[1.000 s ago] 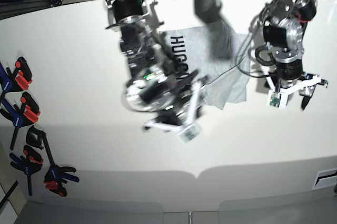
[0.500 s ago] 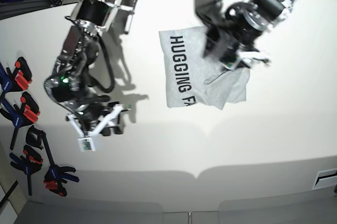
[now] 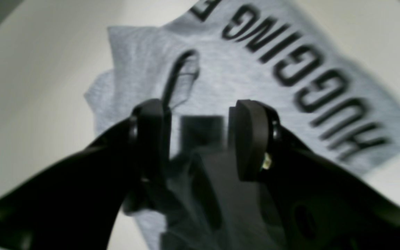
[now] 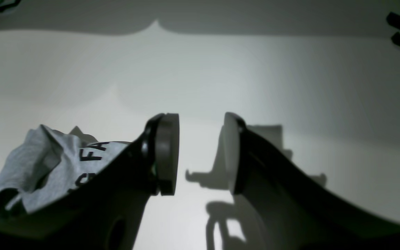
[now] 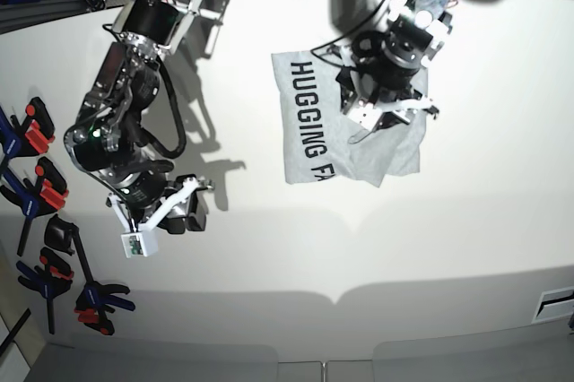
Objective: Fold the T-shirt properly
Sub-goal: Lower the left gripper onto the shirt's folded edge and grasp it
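The light grey T-shirt (image 5: 309, 131) lies partly folded at the table's top centre, black "HUGGING FA" lettering up, with a rumpled flap at its right. My left gripper (image 5: 387, 116) hovers over the shirt's right part, open and empty. In the left wrist view its jaws (image 3: 200, 139) stand apart above the grey cloth (image 3: 241, 80), beside a dark neckline loop. My right gripper (image 5: 169, 213) is open and empty over bare table, well left of the shirt. In the right wrist view (image 4: 198, 152) the shirt (image 4: 47, 163) shows at the lower left.
Several blue, black and red spring clamps (image 5: 40, 189) lie along the table's left edge. The white table (image 5: 448, 238) has a notched shadow near its front edge (image 5: 334, 297). Dark frame and cables run along the back.
My right arm has swung off the shirt to the table's left and settled there. My left arm came from right of the shirt onto its right part, shifting slightly left.
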Robot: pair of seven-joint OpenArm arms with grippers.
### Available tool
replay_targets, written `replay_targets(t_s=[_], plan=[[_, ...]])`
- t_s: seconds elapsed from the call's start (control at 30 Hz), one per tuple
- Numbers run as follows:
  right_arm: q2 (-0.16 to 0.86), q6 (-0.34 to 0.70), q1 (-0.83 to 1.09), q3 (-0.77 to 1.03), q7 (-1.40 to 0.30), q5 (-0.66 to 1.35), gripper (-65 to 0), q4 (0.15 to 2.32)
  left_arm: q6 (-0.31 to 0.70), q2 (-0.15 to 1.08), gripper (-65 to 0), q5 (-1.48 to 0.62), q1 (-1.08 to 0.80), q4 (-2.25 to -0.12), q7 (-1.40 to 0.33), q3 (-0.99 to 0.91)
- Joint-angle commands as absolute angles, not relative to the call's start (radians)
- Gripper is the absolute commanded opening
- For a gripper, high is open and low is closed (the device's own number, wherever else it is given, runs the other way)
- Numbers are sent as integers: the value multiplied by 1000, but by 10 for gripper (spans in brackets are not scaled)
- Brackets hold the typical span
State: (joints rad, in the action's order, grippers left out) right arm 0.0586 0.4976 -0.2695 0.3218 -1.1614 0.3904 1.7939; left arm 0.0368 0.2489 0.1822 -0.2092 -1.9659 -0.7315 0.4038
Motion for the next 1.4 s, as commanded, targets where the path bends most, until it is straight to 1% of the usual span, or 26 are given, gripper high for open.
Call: replay_targets(t_s=[0.0,0.1,0.2,0.37,0.5,0.63,0.77,0.87,0.97,1.1,1.2,1.23,1.3,1.37], plan=[[64,509,-295,320,-1139,405,-444,1813,4,246,-340,220,-186,-1982,-699,401],[64,509,-296,321,-1138,405,-444,1813,-80,247,-340,305,-147,-1980,-672,401],[63,509,-296,320,-1138,406,-444,1813,-83,247,-340,324,-96,-1953,-691,401],[63,509,-295,320,-1146,431,-444,1813,-83,247,-340,330,-39,-1794,-736,401],[64,509,-295,320,-1146,431,-444,1813,-94,247,-340,425,-10,-1679,-741,400],[64,509,-296,320,-1145,431,-444,1813,-200,267,-340,496,18,-1670,-779,401],[64,509,-296,320,-1145,431,-444,1813,-219,294,-340,526,68,-1670,-805,399],[64,509,-296,320,-1145,431,-444,1813,-229,336,-340,523,109,-1669,-828,399],[64,509,-295,320,-1146,431,-444,1813,-263,384,-340,513,150,-1668,-883,399],[64,510,-296,320,-1145,452,-444,1813,-258,405,-341,359,169,-1726,-996,400],[64,510,-296,320,-1142,453,-444,1813,-246,405,-341,207,109,-1900,-992,401],[64,512,-296,321,-1142,452,-444,1813,-220,405,-341,163,81,-1970,-985,401],[64,517,-296,321,-1142,449,-444,1813,-136,405,-341,76,26,-2093,-955,401],[64,517,-296,321,-1143,449,-444,1813,-54,405,-341,-11,-23,-2150,-920,401]])
